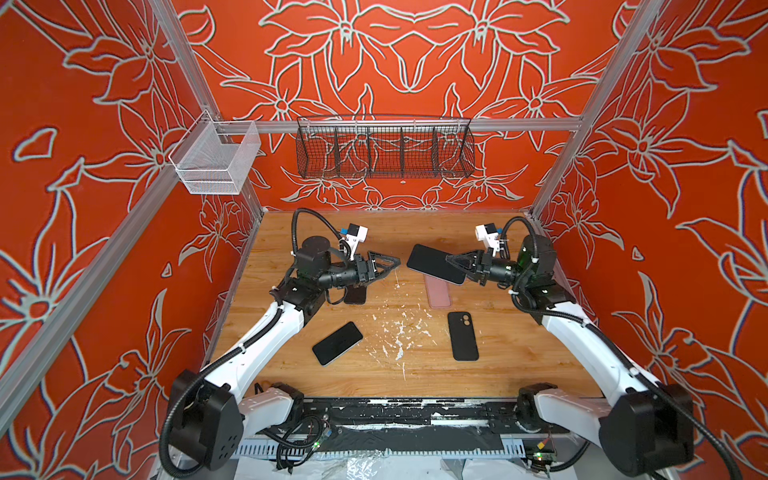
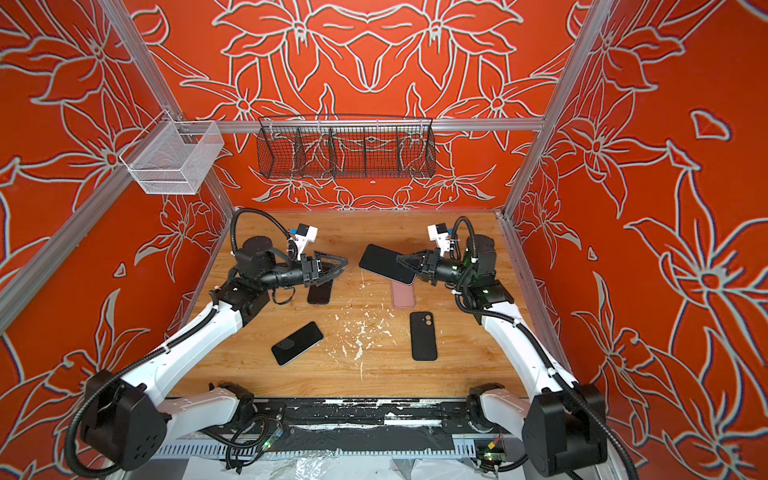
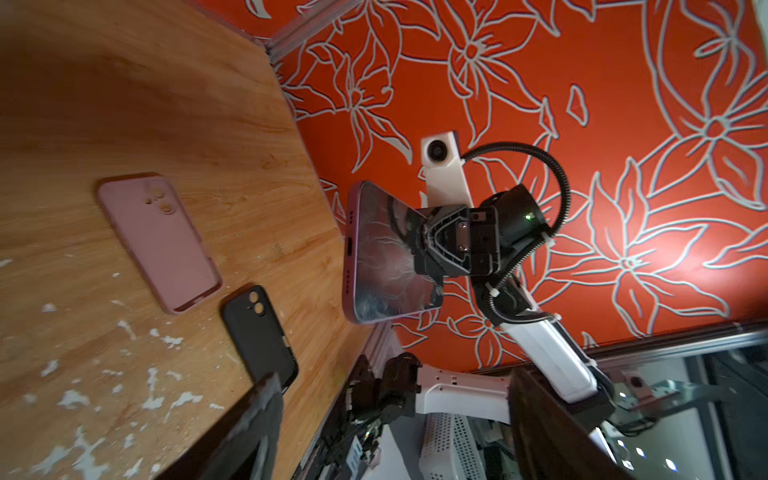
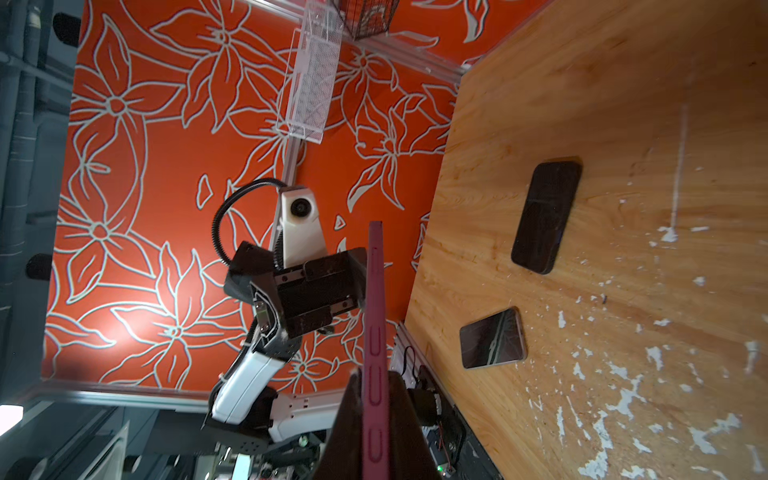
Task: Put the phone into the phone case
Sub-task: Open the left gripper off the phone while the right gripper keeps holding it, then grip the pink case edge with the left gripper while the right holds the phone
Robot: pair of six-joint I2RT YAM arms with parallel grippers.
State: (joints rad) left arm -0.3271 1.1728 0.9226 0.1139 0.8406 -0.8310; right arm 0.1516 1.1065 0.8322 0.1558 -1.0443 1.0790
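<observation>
Wooden table [image 1: 519,365] flecked white, pink case [image 1: 437,293], black case [image 1: 463,336], near dark phone [image 1: 337,343], far dark phone [image 1: 356,295]

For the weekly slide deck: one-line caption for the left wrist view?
Right tool holds the pink-edged phone above the wooden table, where a pink case and a black case lie flat.

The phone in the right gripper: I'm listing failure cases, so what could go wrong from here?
1. The right gripper grips the phone near one end, the rest jutting out in mid-air; it may pivot or slip and drop onto the table.
2. The pink case lies loose below it, and the open left gripper holds nothing; pressing in could push the case aside.
3. The black case lies close by; the phone might go to the wrong one.
</observation>
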